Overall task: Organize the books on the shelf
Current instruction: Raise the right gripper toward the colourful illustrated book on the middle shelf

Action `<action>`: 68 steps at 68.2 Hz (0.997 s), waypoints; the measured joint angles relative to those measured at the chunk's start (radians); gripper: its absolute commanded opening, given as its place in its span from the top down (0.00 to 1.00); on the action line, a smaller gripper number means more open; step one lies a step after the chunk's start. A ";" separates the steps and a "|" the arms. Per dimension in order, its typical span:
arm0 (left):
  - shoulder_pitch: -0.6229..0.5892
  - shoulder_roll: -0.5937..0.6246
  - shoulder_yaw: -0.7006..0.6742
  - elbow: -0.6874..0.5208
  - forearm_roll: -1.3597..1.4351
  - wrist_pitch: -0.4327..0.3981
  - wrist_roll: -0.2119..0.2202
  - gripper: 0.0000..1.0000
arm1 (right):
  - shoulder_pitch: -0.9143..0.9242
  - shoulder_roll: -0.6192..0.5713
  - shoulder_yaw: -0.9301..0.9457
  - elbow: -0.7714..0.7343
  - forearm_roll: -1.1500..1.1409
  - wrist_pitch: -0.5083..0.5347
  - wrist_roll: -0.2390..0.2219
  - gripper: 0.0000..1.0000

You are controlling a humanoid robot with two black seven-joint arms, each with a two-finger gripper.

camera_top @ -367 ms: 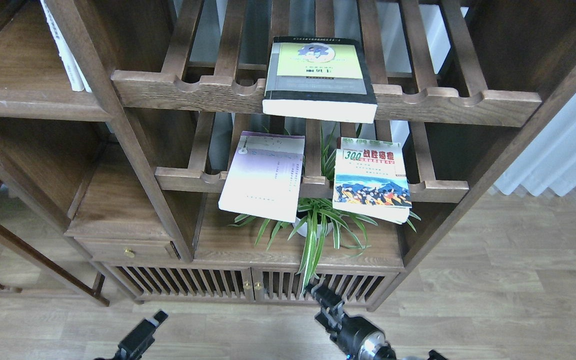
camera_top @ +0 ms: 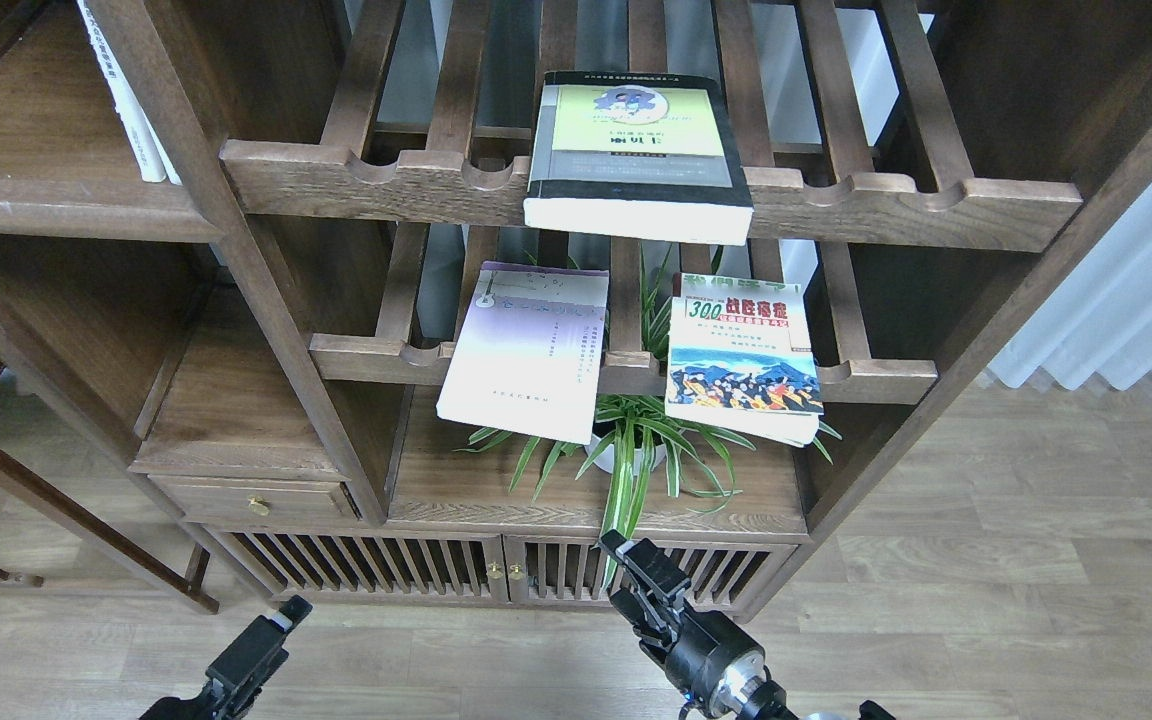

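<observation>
**Colours on the bookcase**

Thick book: yellow-green cover, black border, white page edge. Thin book fades lavender to white. The "300" book is white and green on top, red lettering, busy blue-orange picture below. Racks dark brown, plant green with pale stripes, floor grey-brown wood grain.
</observation>
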 measured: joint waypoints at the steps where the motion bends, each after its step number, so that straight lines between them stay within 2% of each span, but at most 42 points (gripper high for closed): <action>1: 0.001 -0.001 -0.001 0.001 0.000 0.000 0.000 0.00 | 0.000 0.000 -0.001 -0.002 0.000 0.000 0.000 0.00; 16: -0.001 -0.026 -0.033 0.008 0.000 0.000 -0.003 0.00 | 0.011 0.000 -0.021 -0.018 -0.004 0.002 -0.013 0.00; 53: -0.022 -0.038 -0.023 0.089 0.002 0.000 0.000 0.00 | 0.136 0.000 -0.292 -0.090 -0.014 -0.006 -0.013 0.00; 68: -0.028 -0.041 -0.031 0.096 0.000 0.000 0.000 0.00 | 0.132 0.000 -0.322 -0.093 -0.013 0.003 -0.014 0.00</action>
